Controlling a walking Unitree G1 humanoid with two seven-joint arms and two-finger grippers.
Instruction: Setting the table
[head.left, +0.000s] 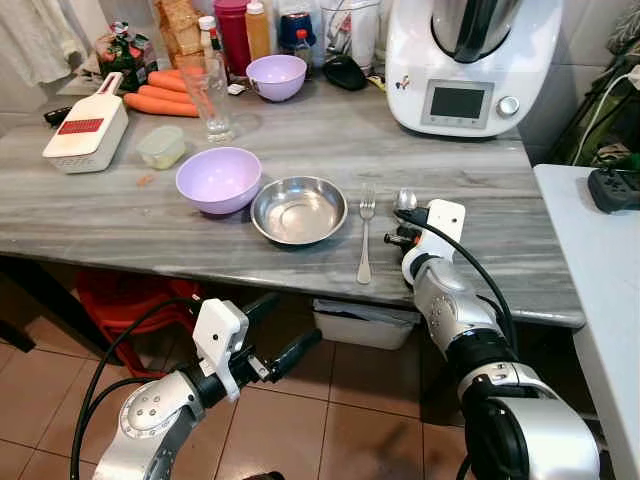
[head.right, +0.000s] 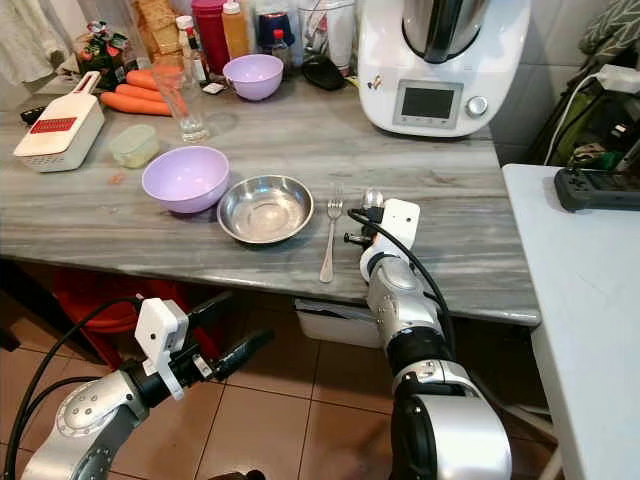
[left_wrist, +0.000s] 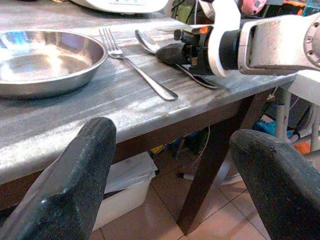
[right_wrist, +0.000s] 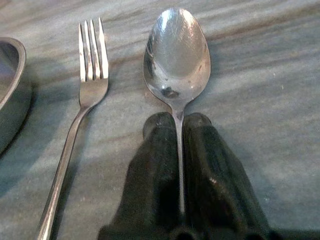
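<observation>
At centre right of the head view, the right gripper (right_wrist: 178, 131) is clamped on the handle of the shiny steel spoon (right_wrist: 176, 57), which lies on the grey marble table (head.left: 480, 190) parallel to and just right of the steel fork (head.left: 366, 230) beside the round steel dish (head.left: 298, 209).

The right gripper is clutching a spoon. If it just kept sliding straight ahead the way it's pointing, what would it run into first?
Probably the white kitchen machine at the back. The right gripper, shut on the spoon, points across bare table beside the fork. Depth is hard to judge.
</observation>
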